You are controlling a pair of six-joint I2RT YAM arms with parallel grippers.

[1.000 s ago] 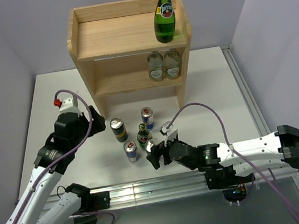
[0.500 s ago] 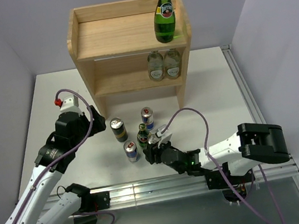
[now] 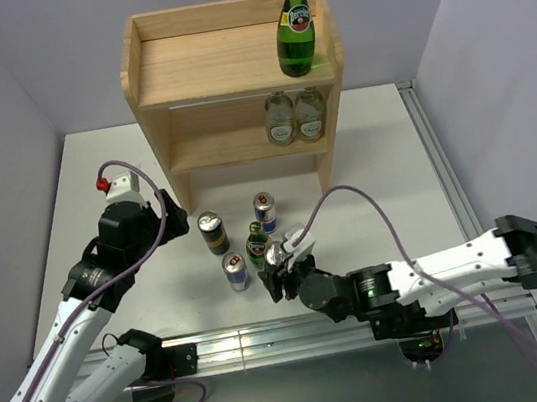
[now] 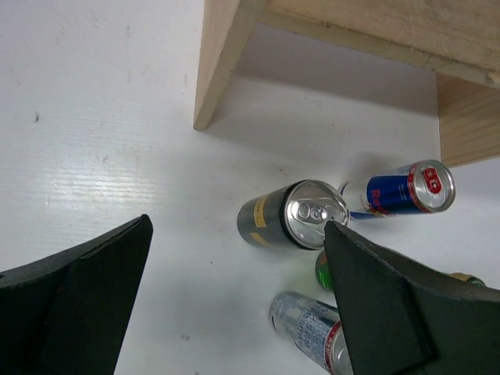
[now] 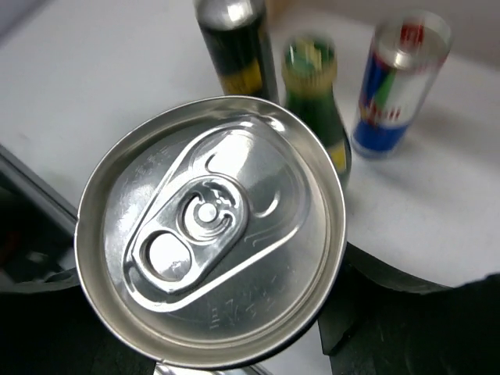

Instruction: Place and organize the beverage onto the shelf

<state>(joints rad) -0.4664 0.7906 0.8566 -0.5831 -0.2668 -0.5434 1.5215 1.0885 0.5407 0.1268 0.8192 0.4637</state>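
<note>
1. The right gripper (image 3: 280, 268) is closed on the held can (image 5: 211, 234). Its fingers press both sides of the can, whose silver pull-tab lid faces the wrist camera. Faint lettering is stamped near the lid's rim, too faint to read.
2. Just beyond that gripper stand a black-and-gold can (image 5: 234, 39), a small green bottle (image 5: 316, 90) with a gold cap, and a blue-and-silver can (image 5: 398, 78). Their labels are blurred, so no writing can be read.
3. A second blue-and-silver can (image 3: 236, 271) stands just to the gripper's left on the table (image 3: 396, 172).
4. The left gripper (image 4: 236, 226) is spread wide and grips nothing. The same cluster of drinks lies below and ahead of it.
5. The shelf (image 3: 153, 72) stands well beyond both grippers.
   - Its top tier carries a tall green bottle (image 3: 294, 27).
   - Its lower tier holds two pale bottles (image 3: 294, 116) side by side.
   - The labels there are too small to read.
</note>
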